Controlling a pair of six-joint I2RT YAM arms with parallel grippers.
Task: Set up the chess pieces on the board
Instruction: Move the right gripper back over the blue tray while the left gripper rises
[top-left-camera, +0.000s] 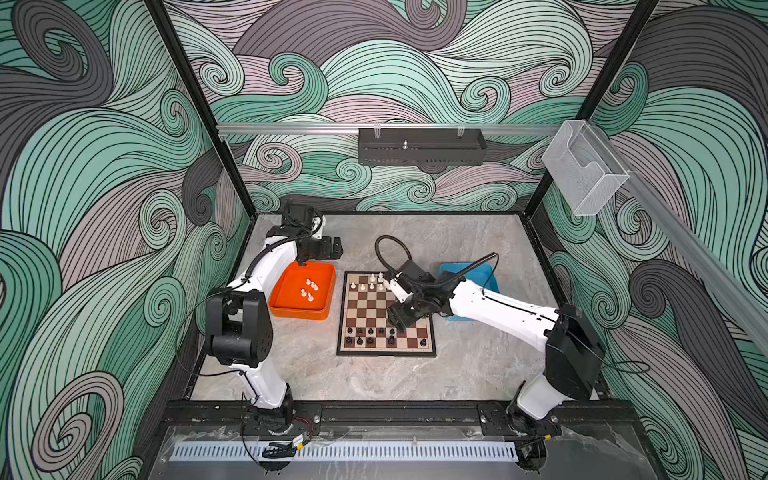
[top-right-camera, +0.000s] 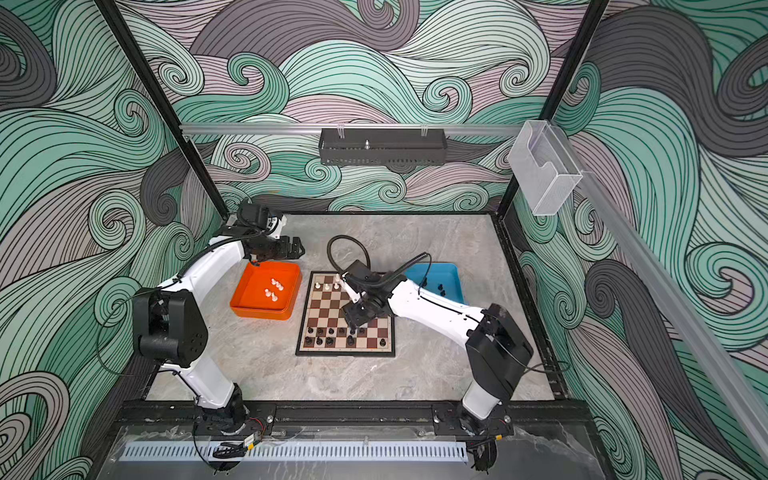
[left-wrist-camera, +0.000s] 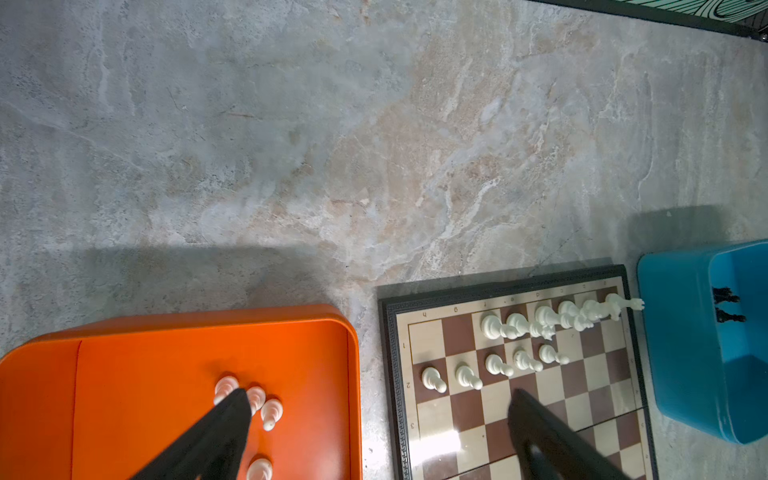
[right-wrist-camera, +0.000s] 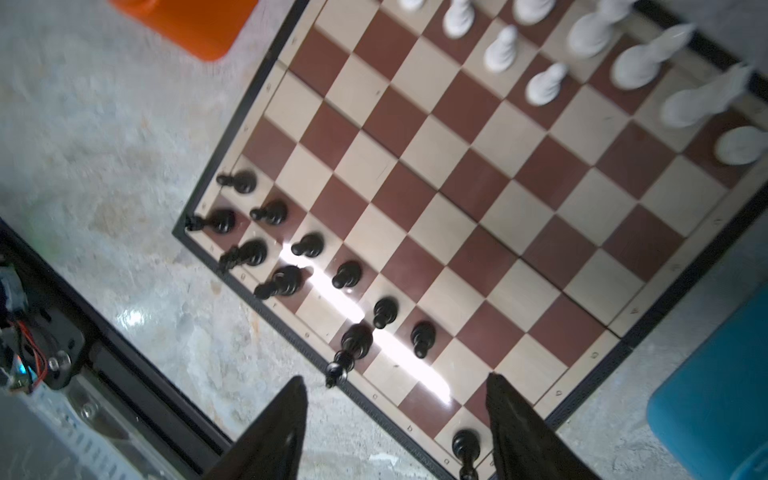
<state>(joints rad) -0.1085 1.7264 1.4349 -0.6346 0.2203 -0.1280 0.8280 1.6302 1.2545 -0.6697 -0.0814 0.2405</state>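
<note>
Tabletop (top-left-camera: 316, 374) grey marbled stone; walls (top-left-camera: 83, 166) teal swirl pattern; board (top-left-camera: 365, 309) centred.

An orange tray (top-left-camera: 286, 296) and a blue tray (top-right-camera: 449, 276) are sitting well apart on the grey marbled desk (top-left-camera: 374, 382).

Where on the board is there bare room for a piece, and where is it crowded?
Bare: middle rows of the board, between white pieces and black pieces; also squares at the black end toward the blue tray. Crowded: the white end and black corner.
</note>
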